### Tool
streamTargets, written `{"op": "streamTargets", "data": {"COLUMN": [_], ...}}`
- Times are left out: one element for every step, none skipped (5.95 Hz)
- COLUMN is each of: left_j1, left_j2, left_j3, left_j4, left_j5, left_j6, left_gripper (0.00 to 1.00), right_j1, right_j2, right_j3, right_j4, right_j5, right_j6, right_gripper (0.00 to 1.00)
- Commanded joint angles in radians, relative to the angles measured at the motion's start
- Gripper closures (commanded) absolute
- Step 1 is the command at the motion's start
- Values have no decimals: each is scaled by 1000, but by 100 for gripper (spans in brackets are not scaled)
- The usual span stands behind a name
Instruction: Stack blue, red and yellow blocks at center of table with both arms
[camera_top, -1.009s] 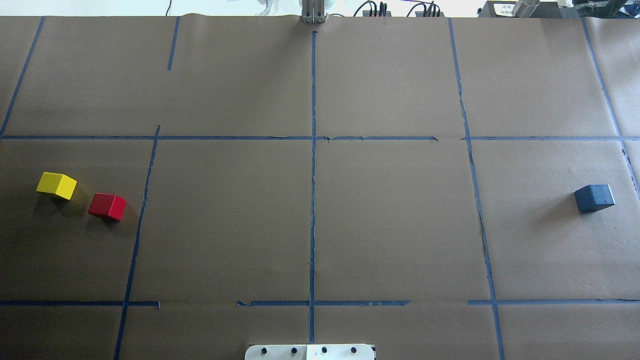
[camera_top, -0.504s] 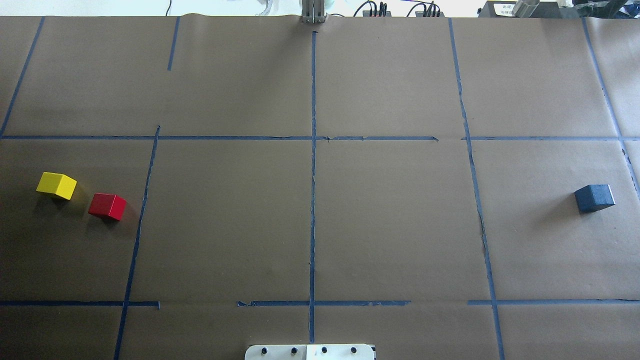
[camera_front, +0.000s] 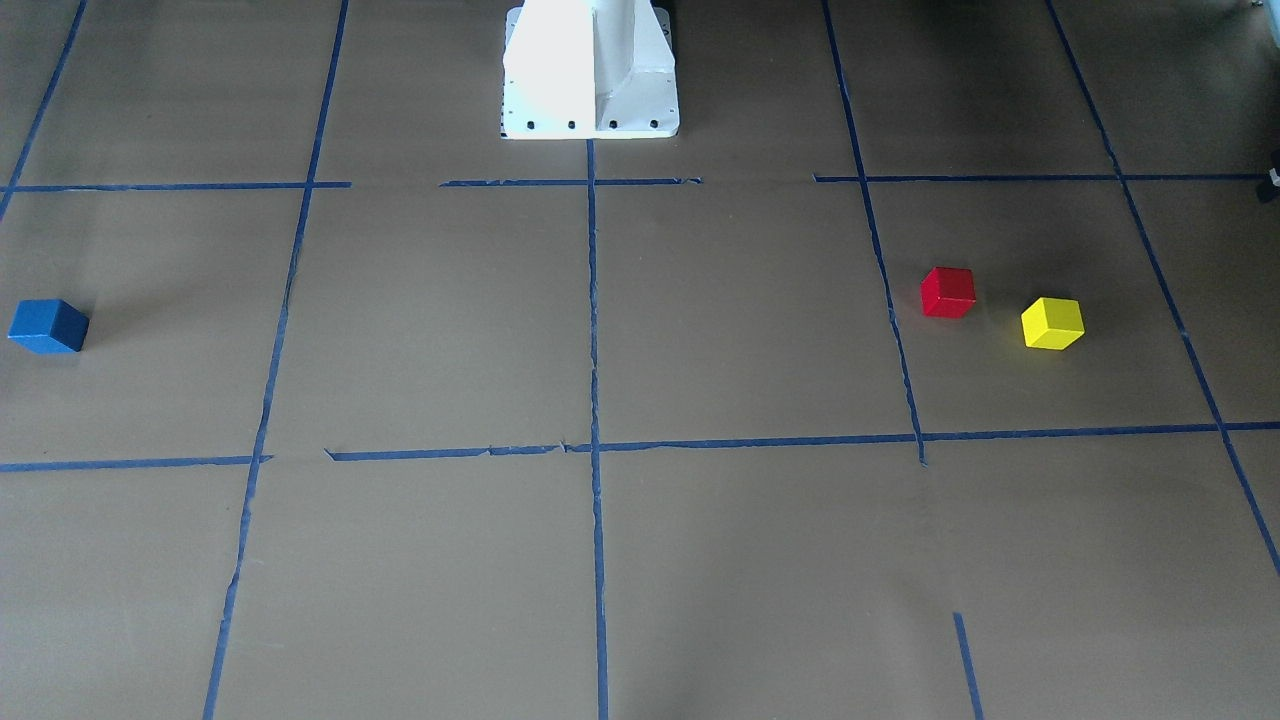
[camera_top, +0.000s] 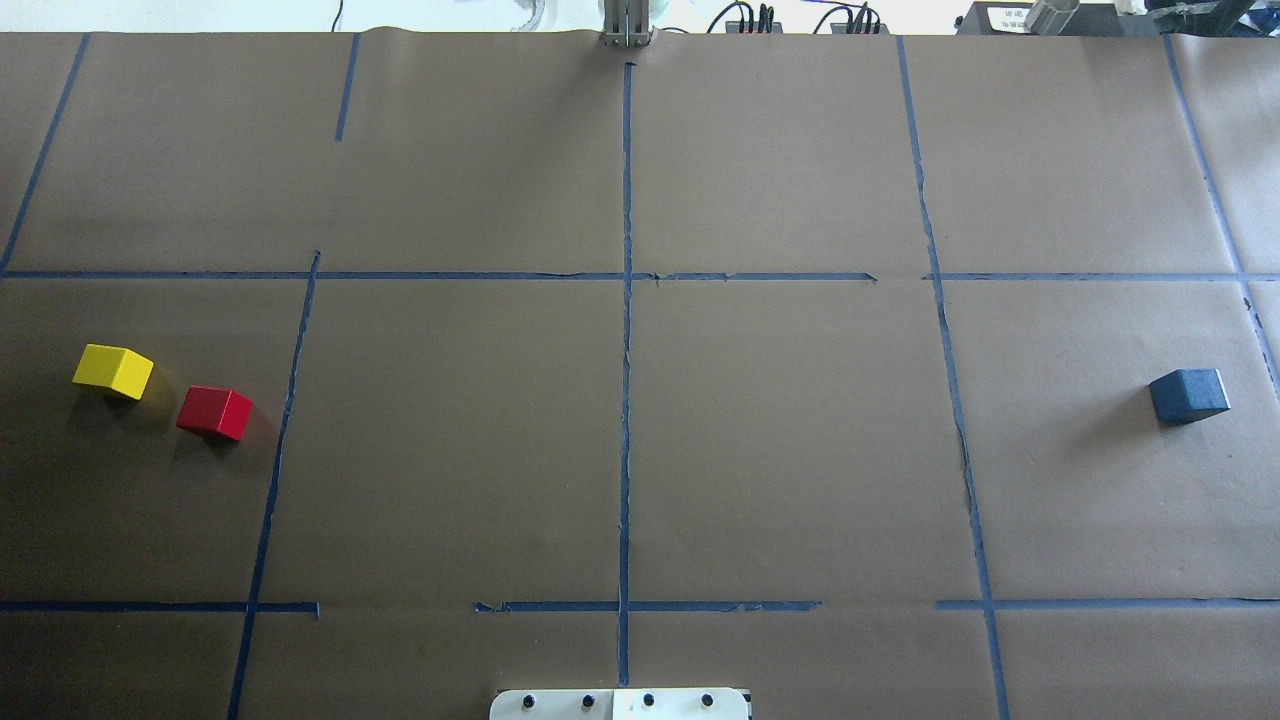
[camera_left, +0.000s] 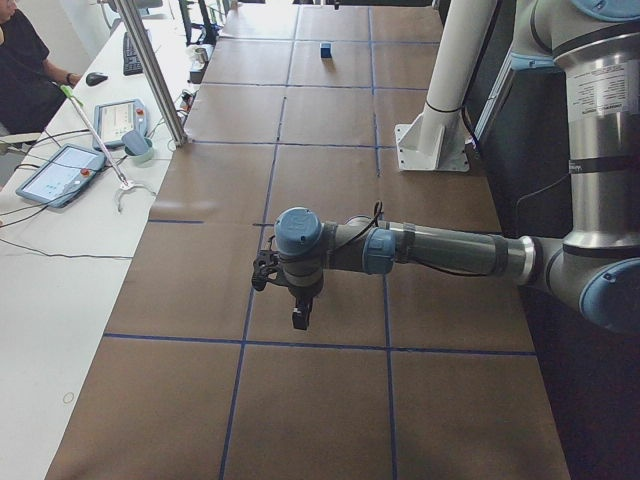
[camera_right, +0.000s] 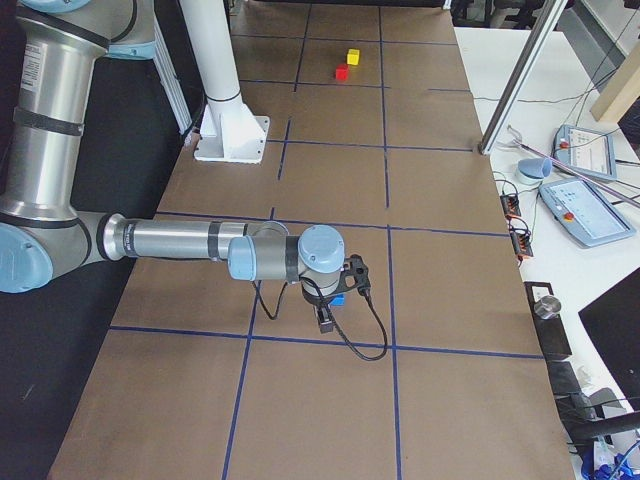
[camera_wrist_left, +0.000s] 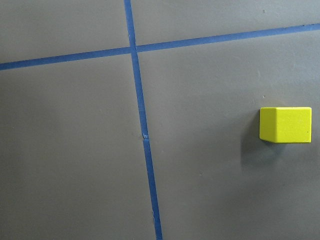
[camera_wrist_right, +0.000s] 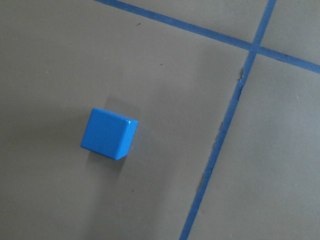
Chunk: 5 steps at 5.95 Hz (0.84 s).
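The yellow block (camera_top: 113, 371) and the red block (camera_top: 214, 413) sit close together on the brown table at my left end. The blue block (camera_top: 1188, 396) sits alone at my right end. All three also show in the front view: yellow block (camera_front: 1052, 323), red block (camera_front: 948, 292), blue block (camera_front: 48, 326). The left wrist view looks down on the yellow block (camera_wrist_left: 285, 125), and the right wrist view on the blue block (camera_wrist_right: 108, 133). My left gripper (camera_left: 297, 318) and right gripper (camera_right: 325, 320) hover above the table. I cannot tell whether they are open or shut.
My white base (camera_front: 590, 70) stands at the table's robot-side edge. Blue tape lines divide the brown paper into squares. A white side bench with tablets (camera_left: 58, 172) and a metal pole (camera_left: 150, 70) runs along the far side, with an operator seated there.
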Motion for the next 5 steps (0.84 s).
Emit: {"op": "streamTargets", "data": {"left_j1": [0, 0, 0, 0, 0], "left_j2": [1, 1, -1, -1, -1], "left_j3": [-6, -5, 0, -2, -2], "left_j4": [-1, -1, -1, -1, -2], "left_j5": [-1, -1, -1, -1, -1], "left_j6": [0, 3, 2, 2, 0], "left_gripper": [0, 0, 0, 0, 0], "right_j1": [-146, -223, -281, -346, -375], "right_j2": [78, 124, 132, 132, 126], "right_j3": [-12, -16, -19, -41, -100], "right_j4": [31, 32, 98, 208, 321], "right_j5": [-13, -48, -116, -175, -203], "right_j6": [281, 482, 584, 737, 790], "right_gripper": [0, 0, 0, 1, 1]}}
